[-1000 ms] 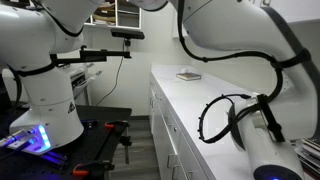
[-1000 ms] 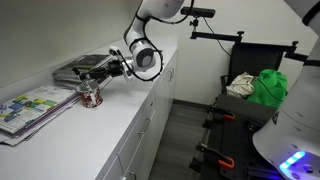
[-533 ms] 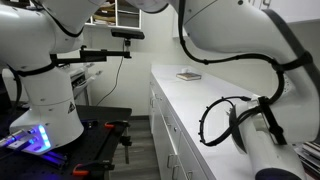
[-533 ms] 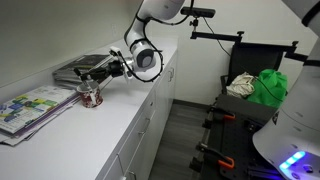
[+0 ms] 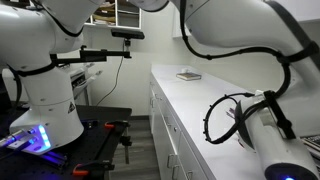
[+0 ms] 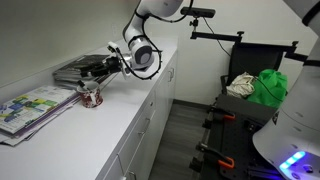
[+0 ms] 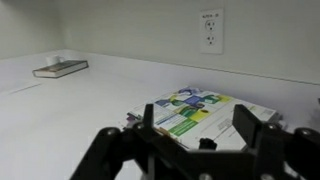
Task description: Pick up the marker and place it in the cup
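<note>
The cup (image 6: 92, 98), a squat dark red mug, stands on the white counter (image 6: 120, 125) in an exterior view. My gripper (image 6: 98, 79) hangs just above it, reaching in from the right. In the wrist view the gripper (image 7: 197, 113) is open: its two dark fingers (image 7: 246, 122) stand wide apart with nothing between them. The marker is in the cup, sticking up out of it. The cup itself lies below the wrist view's edge. In the exterior view where the big white arm (image 5: 268, 135) fills the right side, the arm hides cup and gripper.
Colourful magazines (image 6: 35, 106) (image 7: 198, 113) lie spread beside the cup. A dark flat stack (image 6: 76, 70) sits behind it near the wall. A book (image 7: 60, 68) (image 5: 188, 75) lies far along the counter. A wall socket (image 7: 211, 30) is above. A chair holds a green bag (image 6: 268, 85).
The jaws have gone from shut to wide open over the cup. The arm has lifted slightly up and away from the cup.
</note>
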Controlling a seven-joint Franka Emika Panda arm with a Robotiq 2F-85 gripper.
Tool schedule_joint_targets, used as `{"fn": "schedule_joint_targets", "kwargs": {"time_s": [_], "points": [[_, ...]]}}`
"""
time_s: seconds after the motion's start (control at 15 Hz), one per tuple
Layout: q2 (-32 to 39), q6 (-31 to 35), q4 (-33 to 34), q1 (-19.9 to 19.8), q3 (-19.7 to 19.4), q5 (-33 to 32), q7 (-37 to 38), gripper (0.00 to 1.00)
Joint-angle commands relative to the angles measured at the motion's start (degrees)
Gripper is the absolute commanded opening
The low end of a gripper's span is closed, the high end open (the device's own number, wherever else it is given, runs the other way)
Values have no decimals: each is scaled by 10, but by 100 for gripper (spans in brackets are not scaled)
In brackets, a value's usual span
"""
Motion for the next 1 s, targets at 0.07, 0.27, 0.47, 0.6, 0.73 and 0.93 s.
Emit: {"fn": "schedule_joint_targets", "kwargs": {"time_s": [0.07,0.27,0.47,0.6,0.73,0.93], "points": [[-25,-4,-11,6,-4,-2,-18,100],[-39,-14,-15,7,0,-7,-14,100],[-60,-12,-23,15,-2,-13,-14,100],[-76,-5,-30,21,-4,-17,-9,100],[-90,-7,-38,22,-5,-21,-8,100],[-112,-1,-51,26,-9,-26,-16,100]]}}
